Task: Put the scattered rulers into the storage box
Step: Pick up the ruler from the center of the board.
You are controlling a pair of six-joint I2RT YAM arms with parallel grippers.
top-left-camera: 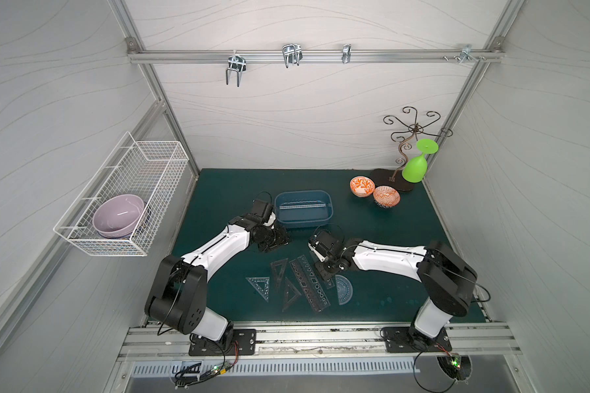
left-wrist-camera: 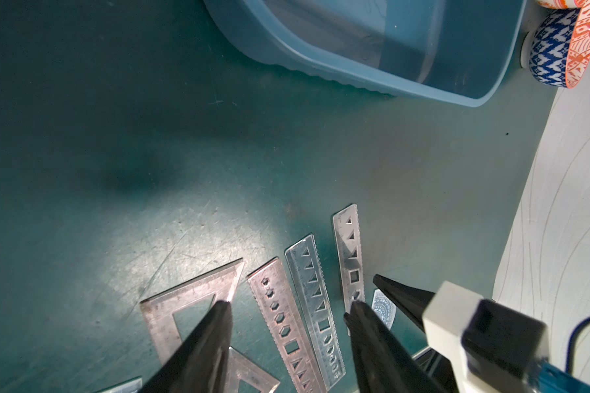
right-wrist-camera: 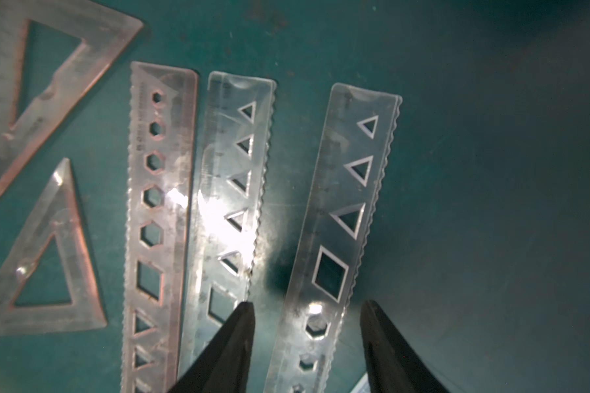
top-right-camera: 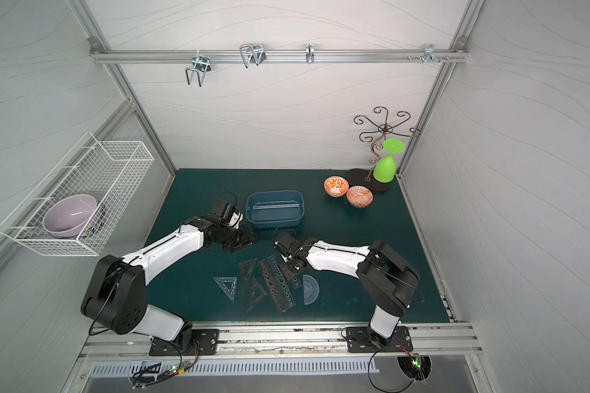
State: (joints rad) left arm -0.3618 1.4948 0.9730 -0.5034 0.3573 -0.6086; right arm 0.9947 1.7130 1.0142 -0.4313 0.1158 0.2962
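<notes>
Well, on the left wall hangs a white wire basket (top-left-camera: 123, 190) with a purple bowl (top-left-camera: 118, 214) inside. It is not part of this job, so it can be left alone.

Next comes the left gripper (left-wrist-camera: 288, 306). Its two fingers stand apart and nothing is between them. It hangs near a corner of the storage box (top-left-camera: 304, 223), between the box and the rulers. I think it is waiting there for its turn.

The storage box sits in the middle of the green mat (top-left-camera: 389, 258), just past the far tips of the rulers. Nothing lies inside it. The box is near the pile, so each trip can be short.

The rulers are not in the box. They lie flat on the mat, side by side: a bluish triangle (top-left-camera: 259, 284), two dark triangles (right-wrist-camera: 48, 255), three long strips with shapes cut out, and a half-circle protractor (top-left-camera: 344, 289).

The right gripper (right-wrist-camera: 307, 306) is low over the right-most strip (right-wrist-camera: 341, 221). Its fingers are spread wide, one on each side of the strip, and they are not pinching it. That strip lies a little apart from the strip beside it, so a finger fits in the gap. I think that is why this one gets picked.

Far right, two orange bowls (top-left-camera: 361, 186) and a green glass (top-left-camera: 416, 166) sit well away.
</notes>
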